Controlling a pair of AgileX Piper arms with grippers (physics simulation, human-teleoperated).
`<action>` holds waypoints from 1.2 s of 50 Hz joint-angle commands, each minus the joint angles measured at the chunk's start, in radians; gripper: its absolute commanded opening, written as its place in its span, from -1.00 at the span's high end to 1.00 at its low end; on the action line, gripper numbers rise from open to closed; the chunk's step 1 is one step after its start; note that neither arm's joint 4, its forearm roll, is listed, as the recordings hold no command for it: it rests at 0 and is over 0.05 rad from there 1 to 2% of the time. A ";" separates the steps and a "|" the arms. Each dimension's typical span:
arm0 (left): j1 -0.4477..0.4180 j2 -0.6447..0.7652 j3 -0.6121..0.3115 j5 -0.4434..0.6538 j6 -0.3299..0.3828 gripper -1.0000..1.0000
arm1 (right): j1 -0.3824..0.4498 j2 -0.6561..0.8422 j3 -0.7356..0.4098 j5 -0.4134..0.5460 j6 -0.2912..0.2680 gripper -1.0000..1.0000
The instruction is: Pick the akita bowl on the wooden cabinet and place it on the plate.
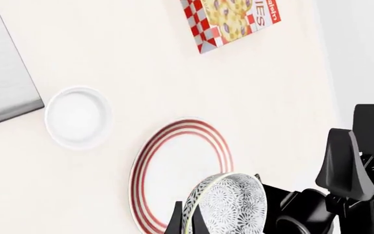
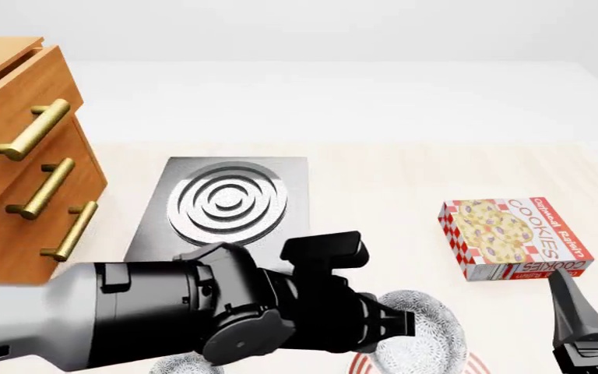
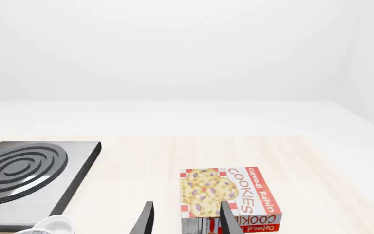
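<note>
Bowl position: the akita bowl [image 1: 229, 204] is off the wooden cabinet [image 2: 19, 156] and hangs tilted over the near part of the plate [image 1: 180, 170]; you have it carried, not yet set down.
Left hand: your left hand [image 1: 187, 222] is clenched on the bowl's rim, one finger inside and one outside, as the left wrist view shows.
Left arm pose: the arm reaches across in front of the stove [image 2: 226, 206] and ends above the plate; in the front view its bulk hides part of the bowl, while the bowl and the picture's lower edge hide most of the plate.
Step in hand: lowering and release, by my judgement. Level the bowl first, since it sits on edge in the grip. Centre it inside the red rings, then bring it down until its base meets the plate before you let go. A release from this tilt could let it roll or tip toward the ramekin [image 1: 78, 117], which stands just beside the plate.
Right hand: your right hand [image 3: 183, 219] is released, fingers apart, holding nothing, parked beyond the plate's far side and aimed at the cookie box [image 3: 229, 197]. Keep it there.
Surface: the surface [image 1: 109, 58] around the plate is bare wood-tone.
</note>
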 commanded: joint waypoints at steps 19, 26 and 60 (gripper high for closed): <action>-0.003 0.055 -0.009 -0.036 -0.019 1.00 | 0.000 0.000 0.000 0.000 0.000 -1.00; -0.008 0.065 -0.006 -0.044 -0.029 1.00 | 0.000 0.000 0.000 0.000 0.000 -1.00; -0.007 0.109 0.015 -0.097 -0.071 1.00 | 0.000 0.000 0.000 0.000 0.000 -1.00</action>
